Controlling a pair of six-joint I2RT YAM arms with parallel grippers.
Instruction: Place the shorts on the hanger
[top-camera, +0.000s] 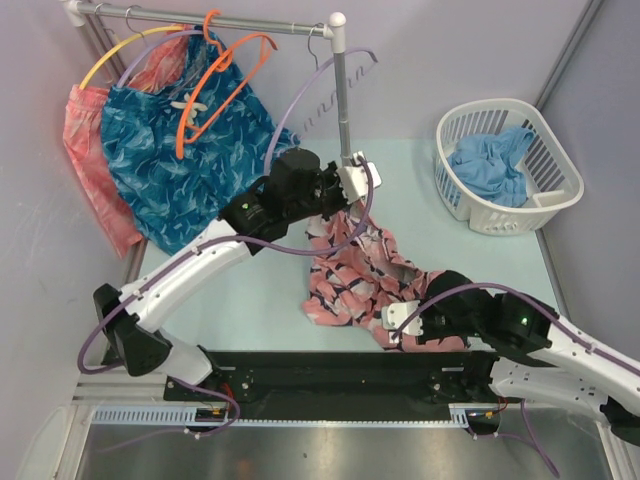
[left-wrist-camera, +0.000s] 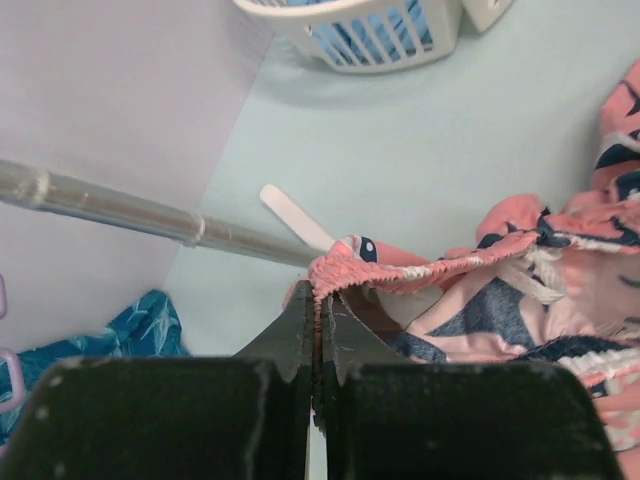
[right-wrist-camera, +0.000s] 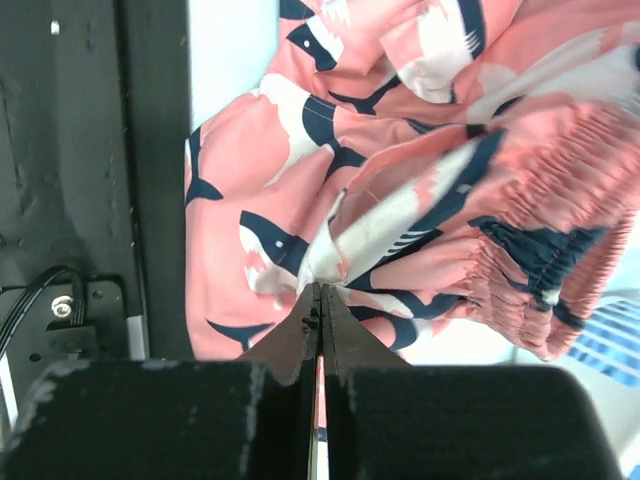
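The salmon-pink shorts (top-camera: 375, 275) w/ navy-and-white print are bunched up above the pale green table (top-camera: 250, 290), in the middle, between the two arms and held at both ends. The left gripper (top-camera: 350, 195) has the far end, just beside the rack's upright pole (top-camera: 343, 100). In the left wrist view its jaws are pressed together on the gathered waistband edge, w/ the rest of the shorts (left-wrist-camera: 520, 290) trailing off to the right. The right gripper (top-camera: 395, 322) is at the near end, by the black base plate (top-camera: 330, 375). In the right wrist view its jaws (right-wrist-camera: 320, 300) are closed too, pinching a fold of the printed fabric (right-wrist-camera: 420, 150). The orange hanger (top-camera: 215, 85) hangs by its hook from the top rail (top-camera: 200, 18) at back left, in front of teal patterned shorts (top-camera: 190, 170) and well apart from both grippers. A plain coral garment (top-camera: 90, 150) hangs left of the teal pair, w/ a yellow hanger (top-camera: 120, 50) above it, and a lavender hanger (top-camera: 300, 100) hangs near the pole. At back right a white laundry basket (top-camera: 560, 170) holds light blue cloth (top-camera: 495, 165).
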